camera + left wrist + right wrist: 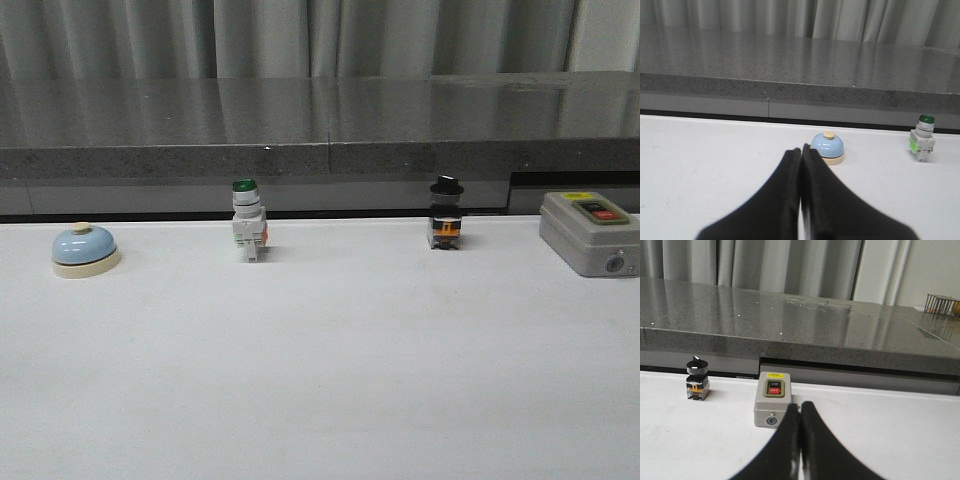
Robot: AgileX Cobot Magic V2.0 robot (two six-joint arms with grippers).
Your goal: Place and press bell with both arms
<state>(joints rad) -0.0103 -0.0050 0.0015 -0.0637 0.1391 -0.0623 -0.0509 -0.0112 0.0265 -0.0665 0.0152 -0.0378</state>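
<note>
The bell (85, 250), light-blue dome on a cream base with a cream button, stands at the far left of the white table near its back edge. It also shows in the left wrist view (827, 148), just beyond and slightly to one side of my left gripper (801, 149). That gripper is shut and empty, its fingertips short of the bell. My right gripper (800, 405) is shut and empty, its tips in front of the grey box. Neither arm shows in the front view.
A green-capped white push-button switch (248, 224) stands left of centre and shows in the left wrist view (922, 139). A black-knobbed switch (446, 215) stands right of centre. A grey box with red and black buttons (590, 232) sits far right. A dark stone ledge (320, 140) runs behind the table.
</note>
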